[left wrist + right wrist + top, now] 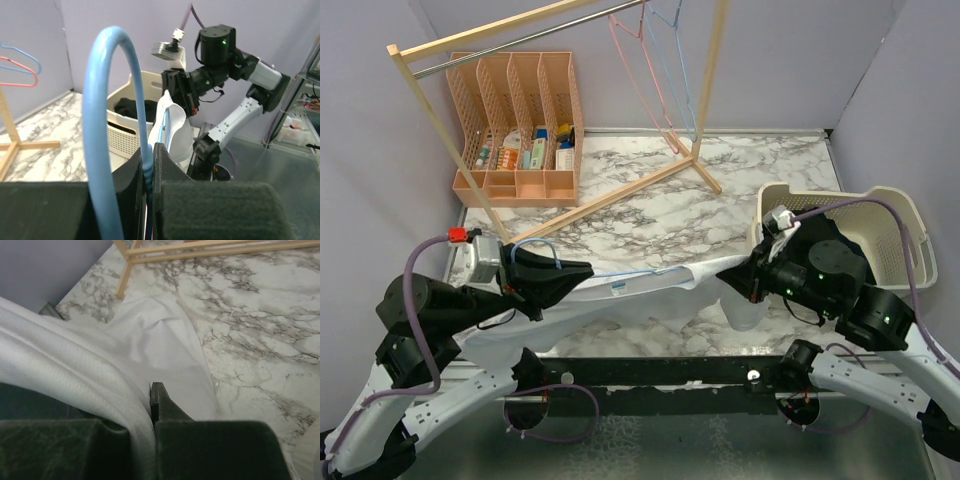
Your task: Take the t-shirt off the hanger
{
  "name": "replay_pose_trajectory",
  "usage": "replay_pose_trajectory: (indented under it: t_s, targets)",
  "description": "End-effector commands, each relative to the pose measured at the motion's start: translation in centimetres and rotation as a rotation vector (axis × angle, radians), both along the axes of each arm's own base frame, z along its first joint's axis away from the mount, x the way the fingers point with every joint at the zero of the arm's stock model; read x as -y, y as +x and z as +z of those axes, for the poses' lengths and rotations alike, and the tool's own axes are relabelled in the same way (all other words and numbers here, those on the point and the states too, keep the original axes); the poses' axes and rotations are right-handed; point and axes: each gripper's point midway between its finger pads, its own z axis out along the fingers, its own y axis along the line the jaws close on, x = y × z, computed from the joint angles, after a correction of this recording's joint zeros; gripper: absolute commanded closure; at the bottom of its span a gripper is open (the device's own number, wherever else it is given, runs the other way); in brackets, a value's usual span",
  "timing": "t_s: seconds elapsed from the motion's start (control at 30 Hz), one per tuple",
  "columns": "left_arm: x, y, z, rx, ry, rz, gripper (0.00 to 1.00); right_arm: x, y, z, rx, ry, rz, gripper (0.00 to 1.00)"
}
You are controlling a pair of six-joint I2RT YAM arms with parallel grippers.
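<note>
Across the near edge of the marble-patterned table [720, 200], toward 6 o'clock, I see the white t-shirt [655, 288] stretched between both arms. My left arm reaches high toward 3 o'clock, its left claw [151, 165] clenched on the smooth, light-blue hanger [95, 100] just below the curved hook. My right arm folds toward 9 o'clock, the right claw [151, 400] pinching finely textured fabric bunched in rolls. Cloth hides most of the hanger. At 3 o'clock stands a slotted cream basket [910, 215], its dark contents hard to make out.
</note>
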Motion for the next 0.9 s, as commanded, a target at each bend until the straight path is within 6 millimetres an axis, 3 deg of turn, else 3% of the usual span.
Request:
replay_pose_trajectory:
  t_s: [0.0,0.23,0.4,0.47,0.53,0.6,0.87]
  targets:
    - [-3.1,-0.3,3.1,0.075,-0.102,0.110,1.00,4.0,2.3,0.1,-0.002,-0.012,-0.274,0.99]
    - [-3.4,-0.8,3.9,0.102,-0.209,0.095,1.00,0.9,1.4,-4.0,-0.127,-0.101,-0.137,0.99]
    - [-3.2,-1.0,4.6,0.107,-0.268,0.072,1.00,-0.9,0.9,-5.2,-0.167,-0.127,-0.040,0.99]
    - [-3.0,-0.8,4.5,0.103,-0.275,0.068,1.00,-1.6,0.3,-4.9,-0.165,-0.119,0.018,0.92]
    - [-2.5,-0.5,4.2,0.093,-0.267,0.062,1.00,-2.2,-0.6,-3.7,-0.139,-0.089,0.093,0.72]
    - [-2.0,-0.1,3.7,0.083,-0.254,0.059,1.00,-2.3,-1.4,-1.9,-0.100,-0.058,0.148,0.59]
    - [1.5,1.9,0.1,0.006,-0.134,0.021,1.00,-0.5,-5.5,7.4,0.132,0.085,0.324,0.51]
